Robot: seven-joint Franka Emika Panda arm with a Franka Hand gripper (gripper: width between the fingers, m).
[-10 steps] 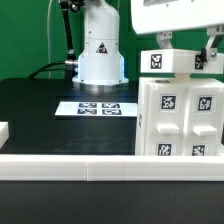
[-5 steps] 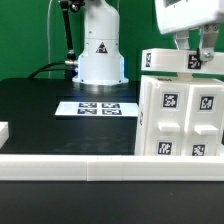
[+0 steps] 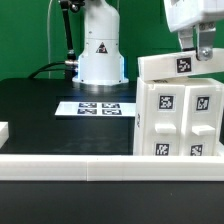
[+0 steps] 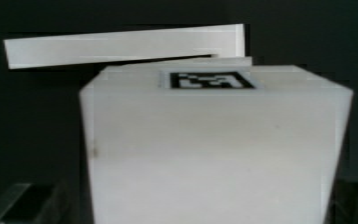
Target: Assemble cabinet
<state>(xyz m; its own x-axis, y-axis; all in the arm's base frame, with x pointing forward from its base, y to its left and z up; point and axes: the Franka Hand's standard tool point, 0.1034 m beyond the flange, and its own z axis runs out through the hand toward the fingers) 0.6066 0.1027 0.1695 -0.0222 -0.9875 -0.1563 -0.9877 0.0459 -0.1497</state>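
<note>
The cabinet body (image 3: pixel 178 122) is a big white box with several black-and-white tags, standing at the exterior view's right by the front rail. My gripper (image 3: pixel 206 50) is above its top, opening around a white tagged panel (image 3: pixel 176 66). The panel is tilted and sits on or just over the body's top edge. In the wrist view the panel (image 4: pixel 211 150) fills most of the picture, with its tag at the far end and dark fingers at both sides. A flat white slab (image 4: pixel 123 48) shows beyond it; I cannot tell what part it is.
The marker board (image 3: pixel 99 108) lies on the black table in front of the robot base (image 3: pixel 100 50). A long white rail (image 3: pixel 70 166) runs along the table's front edge. A small white piece (image 3: pixel 3 130) sits at the exterior view's left edge.
The gripper has moved slightly toward the exterior view's right with the panel. The panel now tilts over the cabinet body's top.
</note>
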